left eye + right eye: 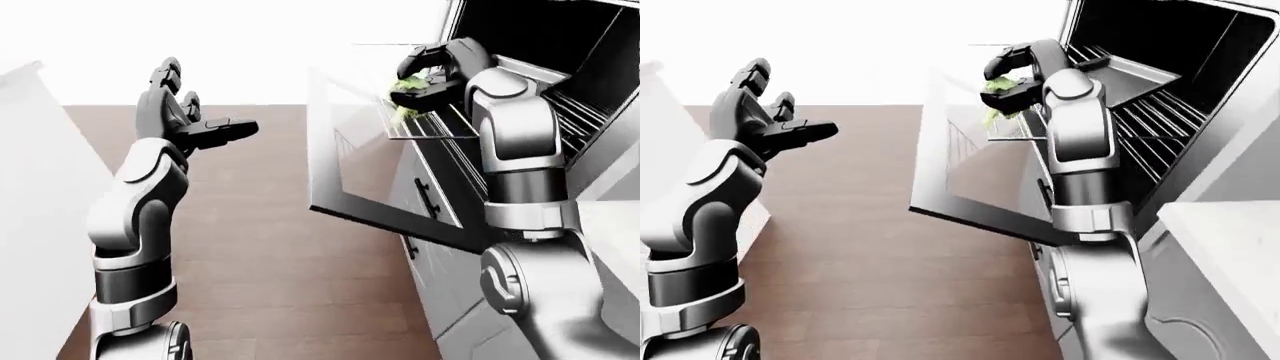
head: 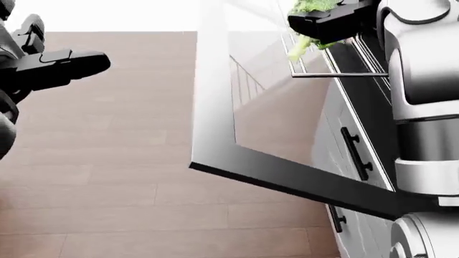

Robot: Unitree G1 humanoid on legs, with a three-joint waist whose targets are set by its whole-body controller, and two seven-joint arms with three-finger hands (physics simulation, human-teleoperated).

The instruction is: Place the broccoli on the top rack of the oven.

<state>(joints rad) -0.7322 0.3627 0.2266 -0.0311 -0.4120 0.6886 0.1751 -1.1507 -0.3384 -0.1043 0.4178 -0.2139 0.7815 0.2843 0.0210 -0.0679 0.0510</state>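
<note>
My right hand [image 1: 410, 79] is shut on the broccoli [image 1: 404, 96], whose green head and pale stem [image 2: 299, 45] hang below the fingers. It is held over the open oven door [image 2: 215, 107], just above the outer edge of a wire rack [image 1: 432, 136] that is pulled partly out of the oven [image 1: 1150, 52]. More wire racks [image 1: 1152, 131] lie deeper inside the dark cavity. My left hand [image 1: 205, 112] is raised far out at the left of the views, open and empty, its fingers spread.
The door hangs down over the wooden floor [image 2: 107, 177]. Drawers with black handles [image 2: 355, 153] sit under the oven. A white counter [image 1: 1230, 240] lies at the lower right, and a white cabinet side [image 1: 30, 187] at the left.
</note>
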